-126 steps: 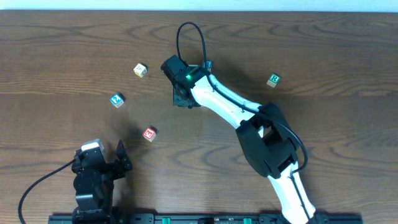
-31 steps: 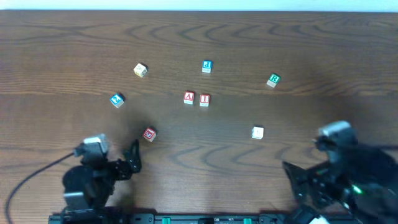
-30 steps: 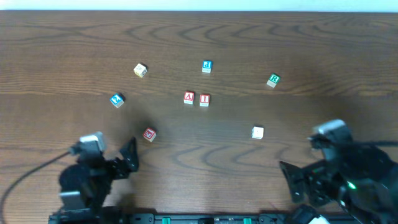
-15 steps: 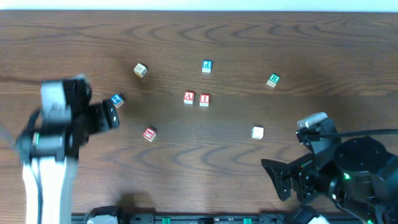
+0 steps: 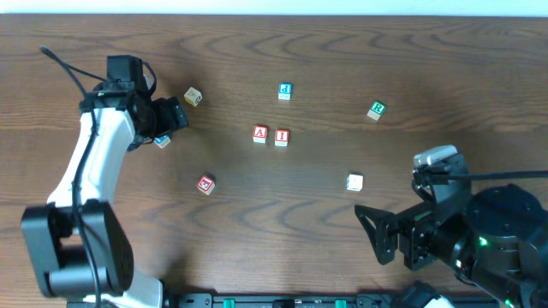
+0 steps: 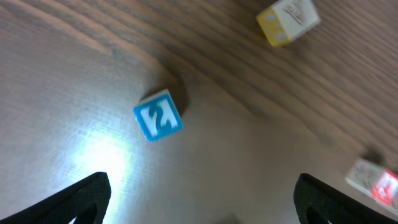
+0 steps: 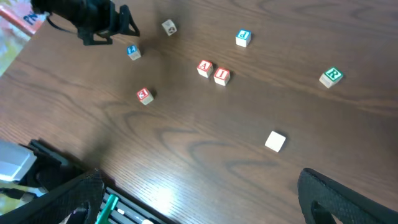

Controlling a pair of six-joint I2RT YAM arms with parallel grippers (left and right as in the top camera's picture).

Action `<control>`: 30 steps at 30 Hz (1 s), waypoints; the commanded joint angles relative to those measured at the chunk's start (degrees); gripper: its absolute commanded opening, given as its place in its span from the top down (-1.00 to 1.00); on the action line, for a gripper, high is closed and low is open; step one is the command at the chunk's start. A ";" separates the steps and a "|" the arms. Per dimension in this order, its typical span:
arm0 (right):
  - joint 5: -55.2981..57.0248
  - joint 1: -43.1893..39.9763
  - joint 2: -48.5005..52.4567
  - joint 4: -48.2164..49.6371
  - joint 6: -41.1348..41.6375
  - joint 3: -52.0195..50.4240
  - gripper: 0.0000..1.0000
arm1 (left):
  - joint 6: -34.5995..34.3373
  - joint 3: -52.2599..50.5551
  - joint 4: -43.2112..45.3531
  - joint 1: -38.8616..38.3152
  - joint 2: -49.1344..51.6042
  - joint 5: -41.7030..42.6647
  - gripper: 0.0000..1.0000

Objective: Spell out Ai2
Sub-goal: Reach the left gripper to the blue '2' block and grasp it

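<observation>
Two red blocks, A [image 5: 260, 133] and I [image 5: 282, 137], sit side by side near mid-table. A blue block marked 2 [image 6: 158, 116] lies flat on the wood at the left. My left gripper [image 5: 169, 122] hovers open right over it, partly covering it from overhead. In the left wrist view the blue 2 block lies ahead of the wide-apart fingertips [image 6: 87, 198], nearer the left one, untouched. My right gripper [image 5: 377, 236] is open and empty at the front right, with the white block ahead of it.
Loose blocks lie around: cream [image 5: 193, 97], blue d [image 5: 285, 91], green R [image 5: 376, 109], white [image 5: 354, 182], red [image 5: 205, 184]. The table's front rail [image 7: 118, 208] runs below my right gripper [image 7: 205, 200].
My left arm has swung from the front left corner up and back to the blue 2 block. The right arm has drawn back to the front right after setting blocks down.
</observation>
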 commanded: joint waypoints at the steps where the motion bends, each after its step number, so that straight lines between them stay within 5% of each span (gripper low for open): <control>1: 1.27 -0.55 0.37 -0.09 3.54 0.20 -0.98 | -6.86 1.05 0.72 0.09 2.08 -7.26 -0.91; 14: 7.28 -0.55 1.16 -0.04 4.79 0.20 -0.99 | -28.94 1.05 -0.46 0.02 6.82 -12.57 -0.91; 28: 12.31 -0.57 5.70 4.28 2.60 0.22 -0.99 | -37.22 1.03 4.63 -0.02 11.39 -8.52 -1.00; 30: 12.31 -0.57 6.10 4.46 2.60 0.24 -0.99 | -37.46 1.05 5.40 -0.02 12.28 -7.89 -0.89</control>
